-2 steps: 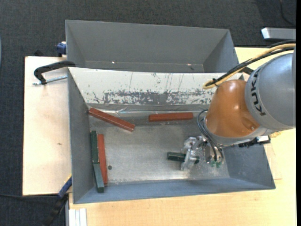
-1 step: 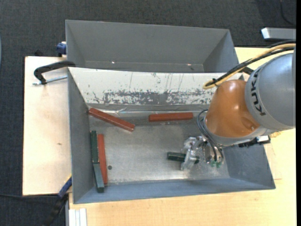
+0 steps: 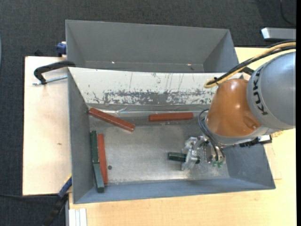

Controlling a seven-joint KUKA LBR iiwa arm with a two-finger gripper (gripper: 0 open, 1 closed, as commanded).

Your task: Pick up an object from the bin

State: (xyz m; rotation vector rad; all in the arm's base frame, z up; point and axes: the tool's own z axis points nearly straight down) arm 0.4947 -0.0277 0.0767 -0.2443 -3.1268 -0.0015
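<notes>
Front-R of bin (image 3: 141,46) floor: dark green piece (image 3: 176,157), R end hidden under end effector (image 3: 196,158); full shape can't be determined. Orange wrist cover (image 3: 231,111) masks part of R wall. Arm (image 3: 275,95) cut off at R edge.

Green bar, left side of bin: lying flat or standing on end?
Lying flat: the green bar stretches full length along the left wall, red bar beside it.

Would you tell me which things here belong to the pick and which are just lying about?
In the job: hand; small dark green piece right by it.
Lying about: tilted red stick; level red stick at back wall; green stick and red strip along left wall.
</notes>
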